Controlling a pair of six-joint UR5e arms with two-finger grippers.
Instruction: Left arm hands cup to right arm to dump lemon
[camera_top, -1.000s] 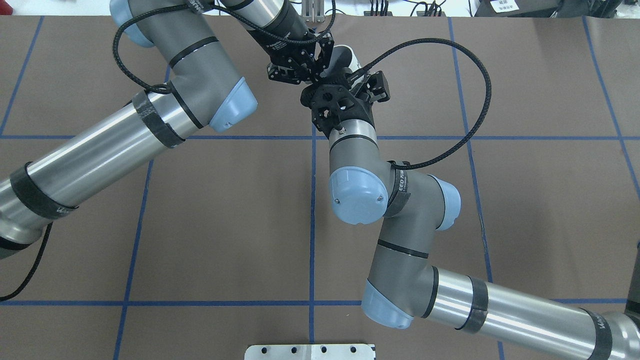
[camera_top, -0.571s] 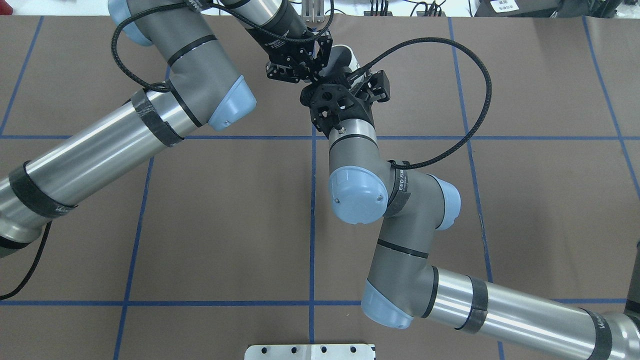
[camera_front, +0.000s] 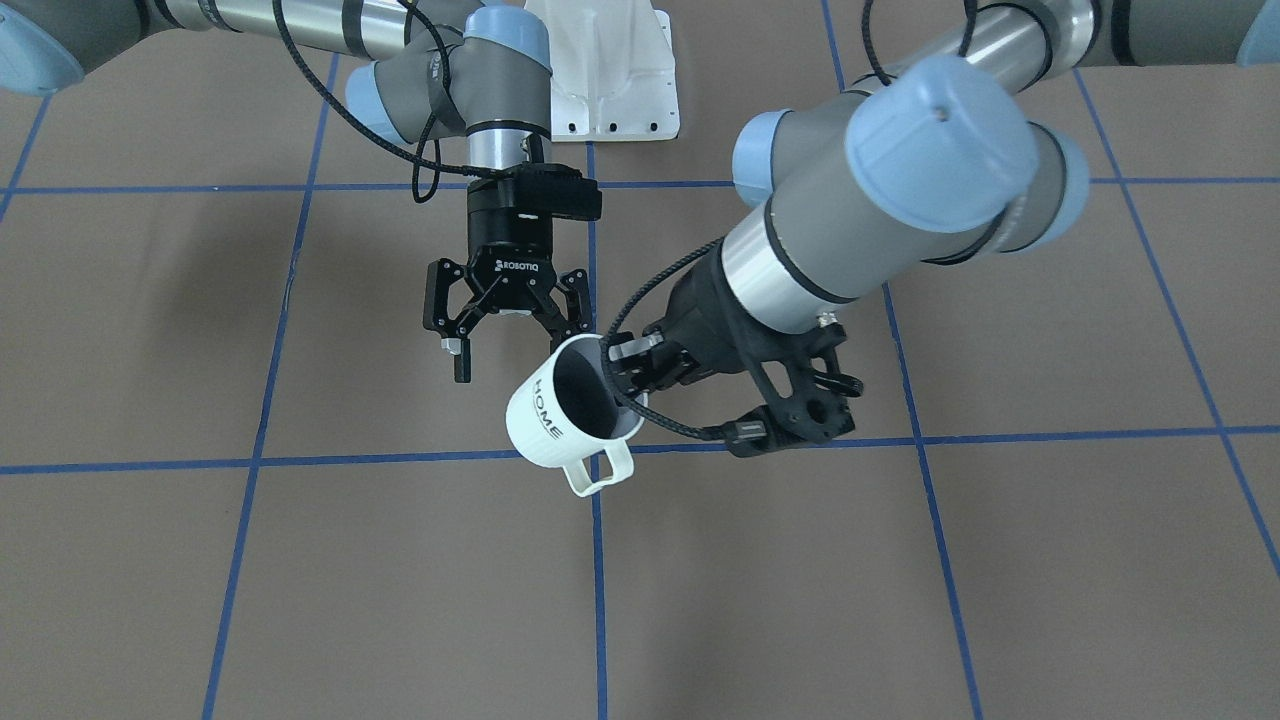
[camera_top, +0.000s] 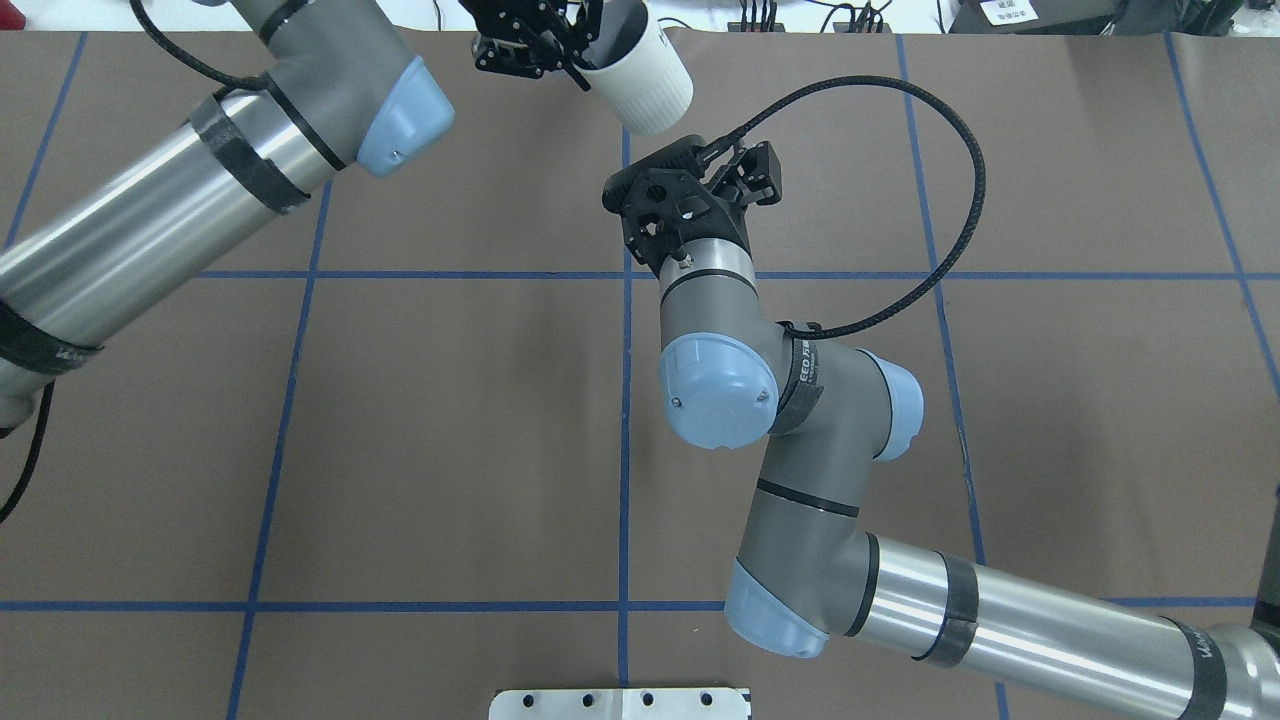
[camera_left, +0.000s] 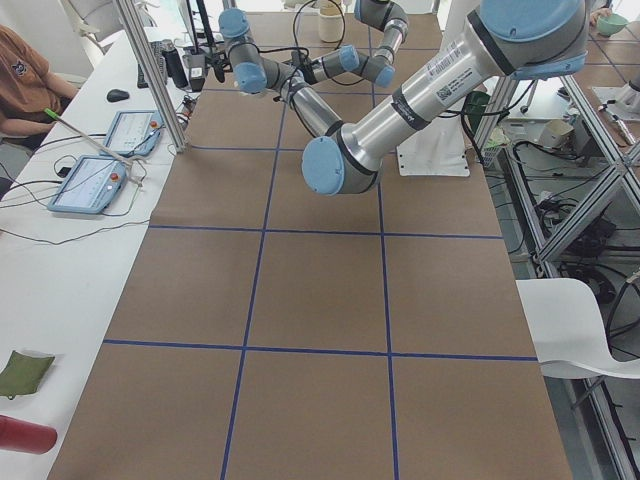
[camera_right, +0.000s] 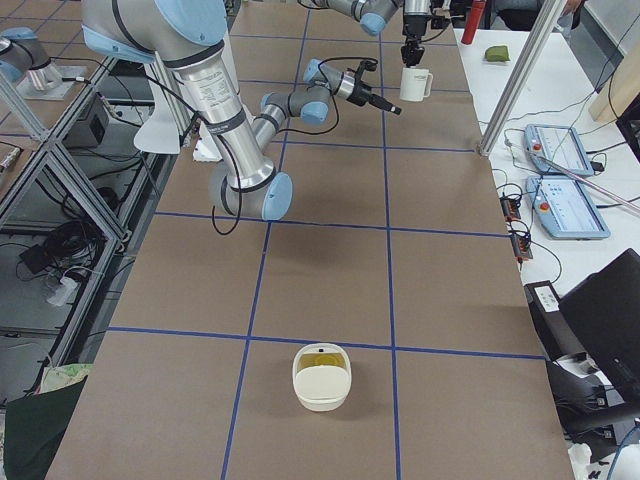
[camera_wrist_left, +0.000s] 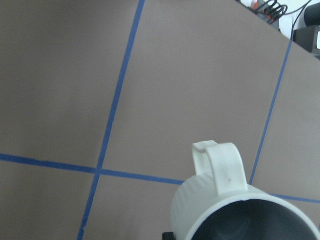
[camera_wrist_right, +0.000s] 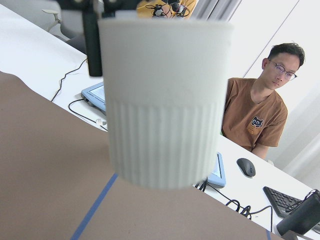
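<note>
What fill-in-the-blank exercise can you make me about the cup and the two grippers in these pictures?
1. The left gripper holds the cup not by its handle but by its ___.
2. The right gripper has its jaws ___.
3. The black lettering on the cup's side reads ___.
4. The lines taped on the brown table are ___.

Missing words: rim; open; HOME; blue.

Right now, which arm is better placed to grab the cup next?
The right. The right tool is open, empty and aimed at the cup, whose ribbed wall fills its wrist view. The left tool is clamped on the rim, so it can only offer it.
</note>
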